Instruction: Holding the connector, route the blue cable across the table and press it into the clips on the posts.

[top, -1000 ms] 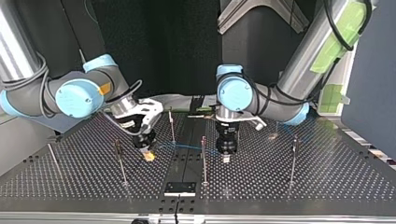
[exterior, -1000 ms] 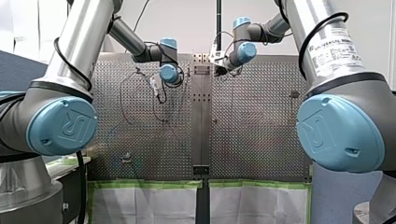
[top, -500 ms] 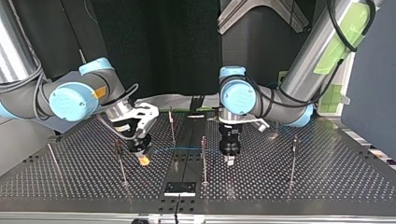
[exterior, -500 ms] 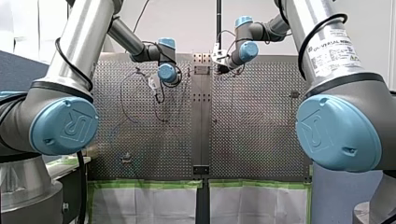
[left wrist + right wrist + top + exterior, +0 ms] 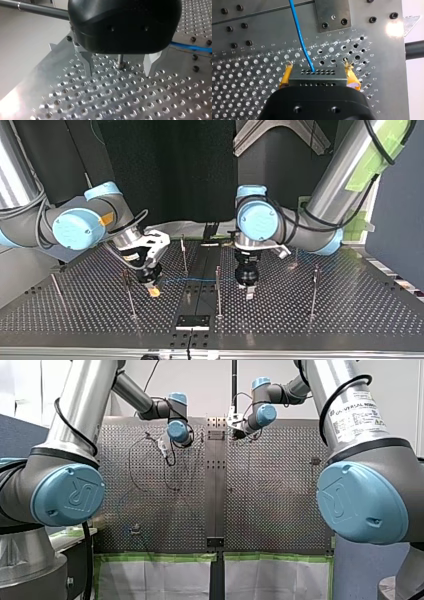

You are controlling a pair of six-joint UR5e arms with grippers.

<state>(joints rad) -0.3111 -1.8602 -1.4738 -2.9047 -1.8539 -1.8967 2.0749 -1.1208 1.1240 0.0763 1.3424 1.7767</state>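
Clamping connector [image 5: 318, 77], right gripper [image 5: 318, 71], wrist view

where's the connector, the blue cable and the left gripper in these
connector [image 5: 318, 76]: right wrist view, on the middle of its grey holed face.
blue cable [image 5: 299, 37]: right wrist view, on its run ahead of the connector.
left gripper [image 5: 118, 71]: left wrist view, midway between its metal fingertips.

At the view's left, my right arm's jaws, tipped with yellow pads [image 5: 155, 292], point down at the perforated worktop [image 5: 350, 320]. A blue cable [image 5: 195, 280] runs level from them, across a thin upright post [image 5: 218, 295], towards my left arm's jaws, black and hanging just above the worktop.
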